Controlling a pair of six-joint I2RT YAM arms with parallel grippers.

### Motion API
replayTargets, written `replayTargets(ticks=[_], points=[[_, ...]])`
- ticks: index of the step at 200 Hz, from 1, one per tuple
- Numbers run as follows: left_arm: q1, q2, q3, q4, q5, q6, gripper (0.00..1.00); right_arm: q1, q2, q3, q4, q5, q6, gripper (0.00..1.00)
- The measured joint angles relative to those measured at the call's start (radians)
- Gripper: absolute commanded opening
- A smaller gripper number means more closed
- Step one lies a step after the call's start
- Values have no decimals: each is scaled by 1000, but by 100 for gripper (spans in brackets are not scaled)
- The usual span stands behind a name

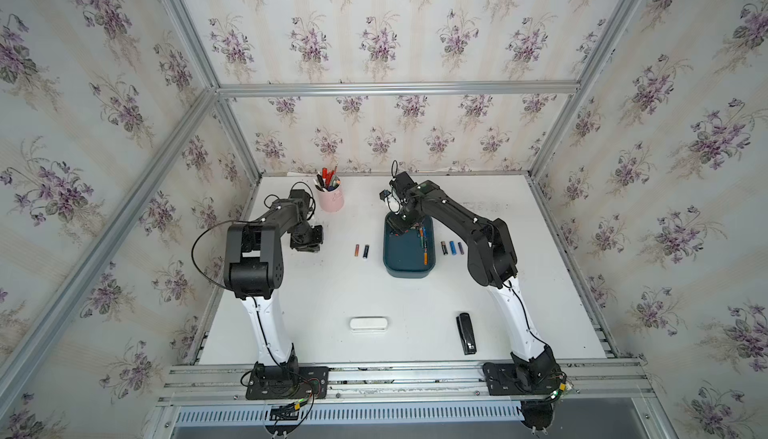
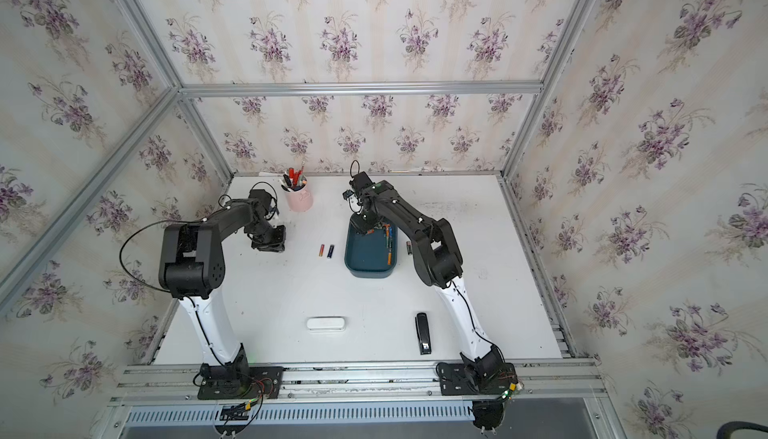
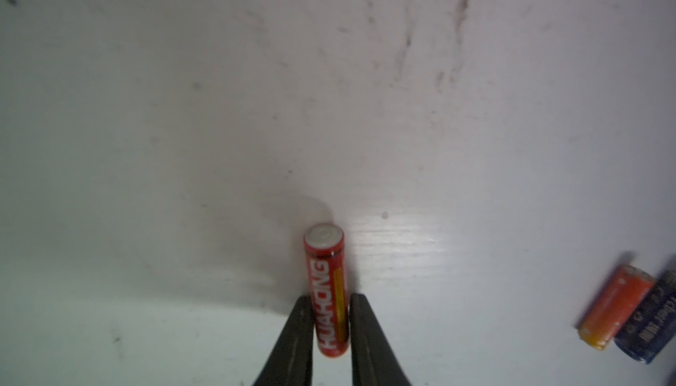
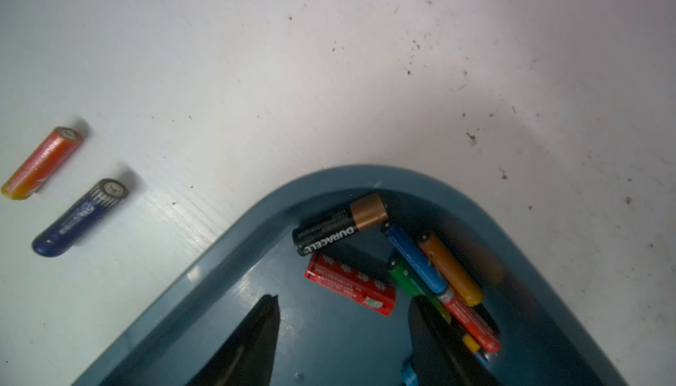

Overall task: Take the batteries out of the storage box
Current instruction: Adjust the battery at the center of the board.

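The teal storage box (image 1: pixel 409 268) (image 4: pixel 256 227) stands mid-table in both top views. Several batteries lie at its far end: a black Duracell (image 4: pixel 340 223), a red one (image 4: pixel 351 283), a blue, a green and an orange one (image 4: pixel 450 267). My right gripper (image 4: pixel 344 298) (image 1: pixel 399 229) hangs open inside the box over them, holding nothing. At the table's left, my left gripper (image 3: pixel 331 303) (image 1: pixel 309 245) is shut on a red battery (image 3: pixel 325 267) low over the table.
An orange battery (image 1: pixel 357 250) and a dark blue battery (image 1: pixel 366 251) lie left of the box. Three more batteries (image 1: pixel 452 247) lie right of it. A pink pen cup (image 1: pixel 330 200) stands at the back. A white case (image 1: pixel 368 324) and a black stapler (image 1: pixel 466 333) lie near the front.
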Motion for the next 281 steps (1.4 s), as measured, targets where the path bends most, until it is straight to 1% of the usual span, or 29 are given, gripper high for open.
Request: replayTargets(ticks=[36,105,149,251,281], points=[[-71,2,2,-3,15,-36,15,-1,-33,-35,5,5,3,61],[-177,26,46,-24,28,-72,16,-9,-44,-42,7,11,3,62],[-216,52,74,-31,34,-88,16,-10,-44,-42,7,12,3,62],[-227,18,19,8,44,-98,18,-10,-44,-41,6,19,2,62],[-228,12,13,10,43,-98,22,-10,-44,-41,6,19,2,62]])
